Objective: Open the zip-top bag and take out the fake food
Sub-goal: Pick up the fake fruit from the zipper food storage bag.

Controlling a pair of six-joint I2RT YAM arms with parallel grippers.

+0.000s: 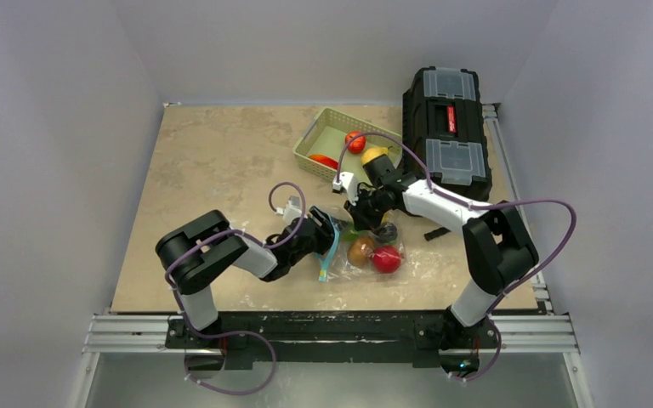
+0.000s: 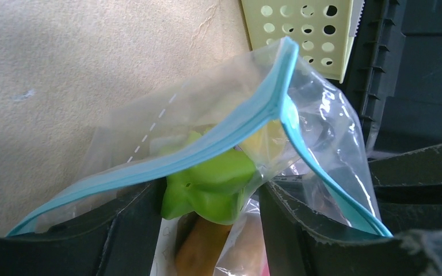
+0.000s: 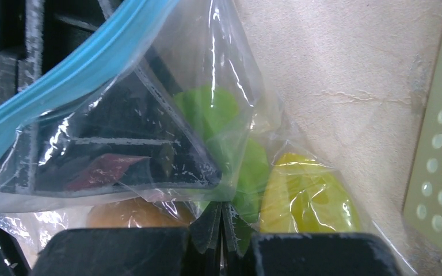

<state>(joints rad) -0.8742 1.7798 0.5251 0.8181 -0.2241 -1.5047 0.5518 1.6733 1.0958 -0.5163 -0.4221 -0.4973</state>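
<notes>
Lying on the beige table between the two arms: one zip-top bag, clear crinkled film, near the table's front edge.

Zip strip: teal-blue. In the left wrist view its two lips part from one shared corner, so the mouth stands open.

Fake food, inside the bag:
- green piece, glossy, just behind the near lip;
- orange-brown piece, touching a red piece in the top view;
- yellow piece, beside the green one;
- dark piece, at the bag's far side.

Left gripper: released, jaws parted. The film and the green piece lie in the gap between them, and nothing is seen clamped. It sits at the bag's left end, next to the strip.

Right gripper: clenched, fingertips together on a fold of the bag's film, at the far side of the bag.

Pale green basket: farther back on the table, apart from the bag. It holds a round red piece and a flatter red piece.

Black toolbox: at the table's far right, just beside the basket.
</notes>
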